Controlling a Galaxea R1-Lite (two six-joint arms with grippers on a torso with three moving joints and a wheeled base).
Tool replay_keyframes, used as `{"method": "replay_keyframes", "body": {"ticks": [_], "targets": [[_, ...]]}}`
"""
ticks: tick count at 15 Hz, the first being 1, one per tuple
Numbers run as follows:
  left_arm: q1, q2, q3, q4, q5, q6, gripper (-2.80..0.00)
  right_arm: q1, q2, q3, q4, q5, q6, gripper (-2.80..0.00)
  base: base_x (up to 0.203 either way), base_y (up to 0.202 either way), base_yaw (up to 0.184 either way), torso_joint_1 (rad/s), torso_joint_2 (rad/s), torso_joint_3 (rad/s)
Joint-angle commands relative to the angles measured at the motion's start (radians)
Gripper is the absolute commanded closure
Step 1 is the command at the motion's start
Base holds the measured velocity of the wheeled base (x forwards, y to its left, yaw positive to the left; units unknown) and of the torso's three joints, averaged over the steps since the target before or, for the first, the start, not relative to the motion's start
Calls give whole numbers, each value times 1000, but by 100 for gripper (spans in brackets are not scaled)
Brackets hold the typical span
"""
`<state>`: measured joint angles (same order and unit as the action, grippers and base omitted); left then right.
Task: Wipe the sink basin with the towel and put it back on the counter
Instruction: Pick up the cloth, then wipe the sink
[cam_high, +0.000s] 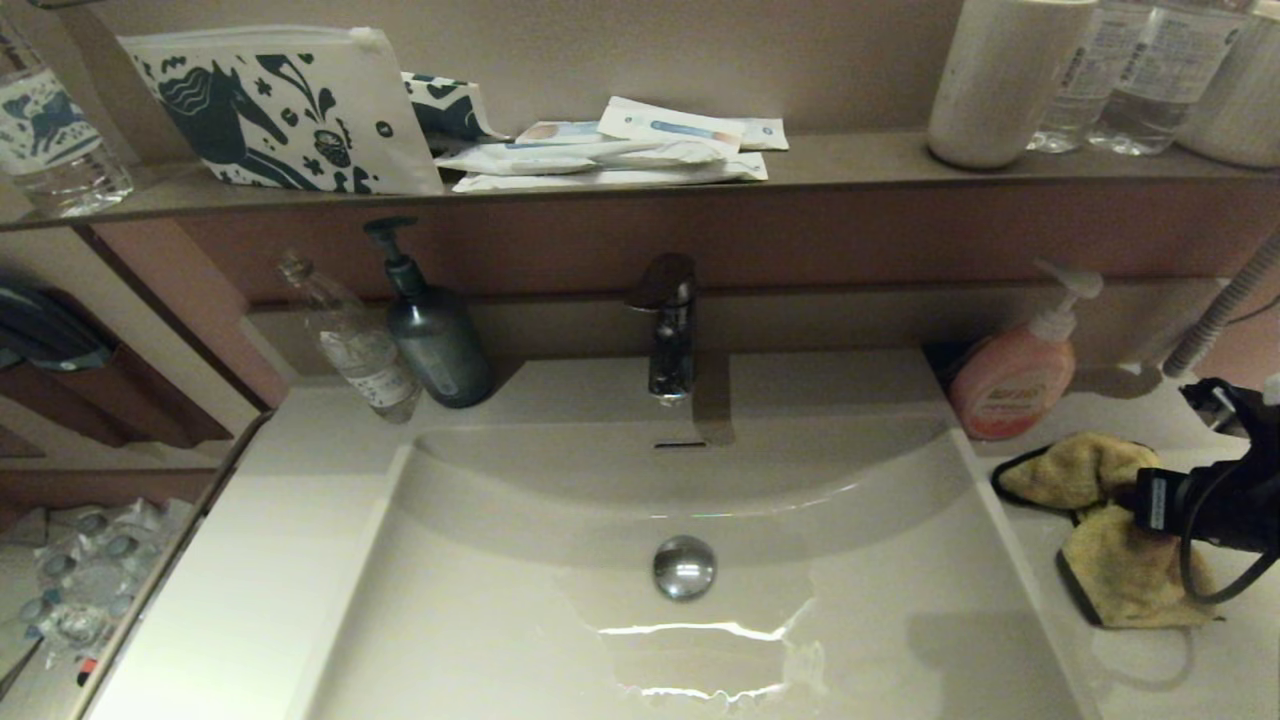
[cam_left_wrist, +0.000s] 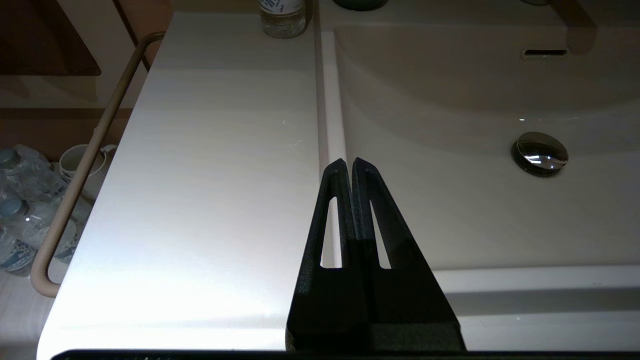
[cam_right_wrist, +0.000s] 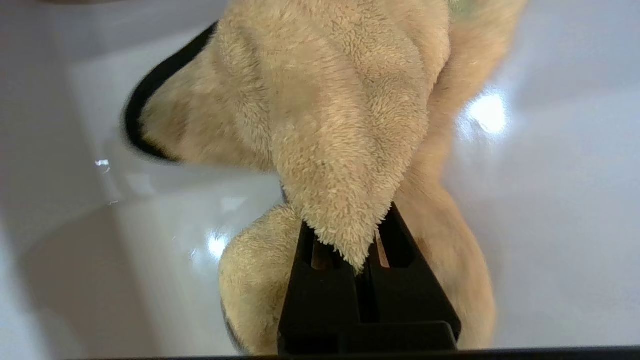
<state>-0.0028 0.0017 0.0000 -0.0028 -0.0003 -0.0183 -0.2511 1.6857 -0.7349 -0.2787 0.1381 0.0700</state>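
Note:
The mustard-yellow towel (cam_high: 1110, 560) with black edging lies bunched on the off-white counter (cam_high: 1150, 670), right of the sink basin (cam_high: 520, 620) and in front of the pink soap bottle. My right gripper (cam_high: 1140, 505) comes in from the right and is shut on a fold in its middle. In the right wrist view the fluffy towel (cam_right_wrist: 340, 125) covers the fingertips of the right gripper (cam_right_wrist: 345, 222). My left gripper (cam_left_wrist: 348, 162) is shut on nothing, above the basin's left rim (cam_left_wrist: 330, 100). It is out of the head view.
The pink soap bottle (cam_high: 1015, 380) stands just behind the towel. The faucet (cam_high: 668, 325) rises at the basin's rear, over the overflow slot (cam_high: 680, 444) and chrome drain plug (cam_high: 684, 567). A dark pump bottle (cam_high: 432, 335) and clear bottle (cam_high: 355, 345) stand rear left. Water glistens on the basin floor.

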Motion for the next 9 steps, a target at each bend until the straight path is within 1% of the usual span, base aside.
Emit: {"method": "replay_keyframes", "body": {"ticks": [1, 3, 5, 6, 7, 9], "targets": [[0, 1, 0, 0, 0, -1, 0, 0, -106, -1, 42, 1, 0, 0, 0, 0, 0, 0, 0, 0], [1, 1, 0, 0, 0, 0, 0, 9, -214, -18, 141, 1, -1, 0, 0, 0, 0, 0, 0, 0], [0, 1, 0, 0, 0, -1, 0, 43, -325, -61, 277, -1, 1, 0, 0, 0, 0, 0, 0, 0], [0, 1, 0, 0, 0, 0, 0, 87, -381, -95, 365, -3, 10, 0, 0, 0, 0, 0, 0, 0], [0, 1, 0, 0, 0, 0, 0, 156, -422, -127, 441, -9, 27, 0, 0, 0, 0, 0, 0, 0], [1, 1, 0, 0, 0, -1, 0, 321, -470, -212, 562, -67, 84, 0, 0, 0, 0, 0, 0, 0]]}}
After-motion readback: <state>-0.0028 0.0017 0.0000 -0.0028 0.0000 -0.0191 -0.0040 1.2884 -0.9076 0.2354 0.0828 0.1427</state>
